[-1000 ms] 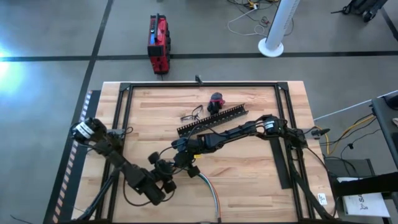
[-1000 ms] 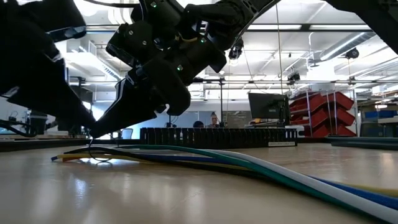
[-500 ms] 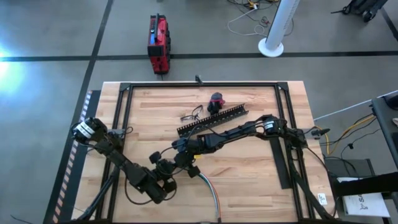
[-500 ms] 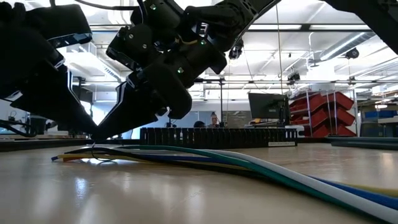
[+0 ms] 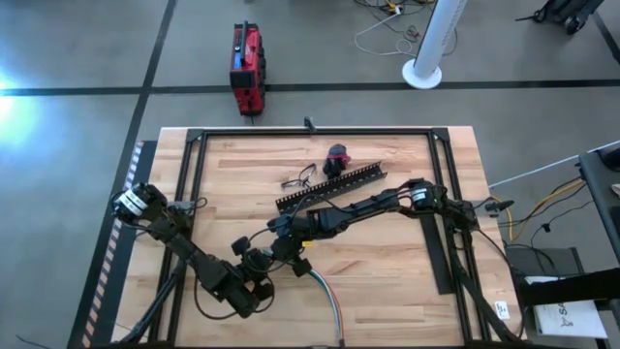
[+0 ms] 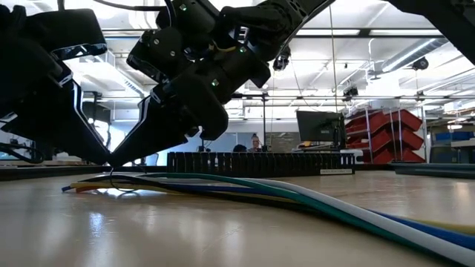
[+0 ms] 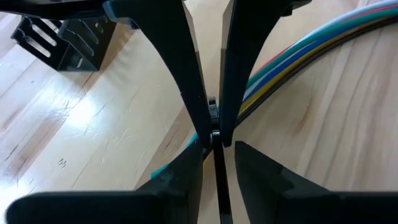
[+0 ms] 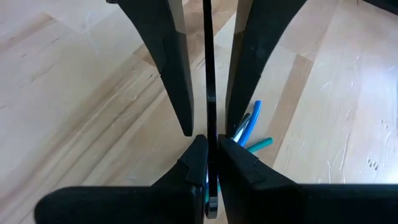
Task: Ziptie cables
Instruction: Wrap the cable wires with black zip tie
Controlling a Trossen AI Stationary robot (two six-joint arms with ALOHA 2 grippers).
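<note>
A: From above, where do things sit around the slotted black duct (image 5: 332, 186)?

B: Just on the near side of the duct's left end the right gripper (image 5: 283, 254) and the left gripper (image 5: 263, 274) meet, tips almost touching. The cables (image 5: 329, 299) run from that spot toward the table's near edge, well clear of the duct. A small red-and-black lump (image 5: 337, 156) lies just beyond the duct.

A: And from table height?

B: The duct (image 6: 260, 162) stands across the background. In front of it the cables (image 6: 312, 200) lie flat on the wood, their ends fanned at the left. Both grippers come down to one point on those ends (image 6: 111, 167), where a thin loop of the ziptie (image 6: 119, 185) circles the bundle.

A: The left wrist camera?

B: The left gripper (image 7: 214, 138) has its fingers nearly together, on either side of the ziptie (image 7: 219, 180) where its strip meets the cables (image 7: 298, 56).

A: The right wrist camera?

B: The right gripper (image 8: 210, 146) is pressed tight on the ziptie (image 8: 208, 68), a straight black strip running between its fingers; blue and teal cable ends (image 8: 252, 127) lie just beside its tips.
</note>
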